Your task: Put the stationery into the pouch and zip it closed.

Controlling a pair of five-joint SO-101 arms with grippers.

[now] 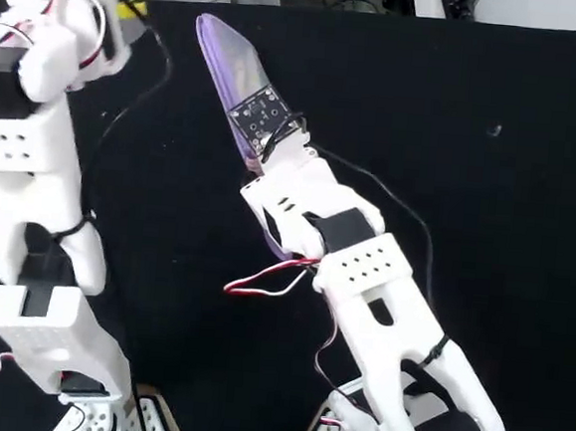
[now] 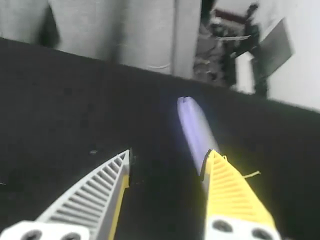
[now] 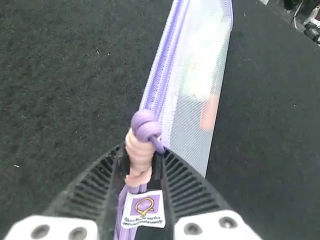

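Pinching the knotted purple cord (image 3: 146,125) at the near end of the pouch (image 3: 195,75), the right gripper (image 3: 142,155) has its jaws closed tight on that end. The pouch stands on edge and runs away from the jaws. Pink and pale shapes (image 3: 209,112) show through its mesh side, likely the stationery already inside. I cannot tell how far the zip is closed. If the cord is the zip pull, a clean close needs the far end pinned while the pull travels straight along the top seam. The left gripper (image 2: 168,155) hangs part open and empty, well apart from the pouch. Beyond, the pouch tip lies near the far edge of the table (image 1: 470,190), so the open room lies to the right.
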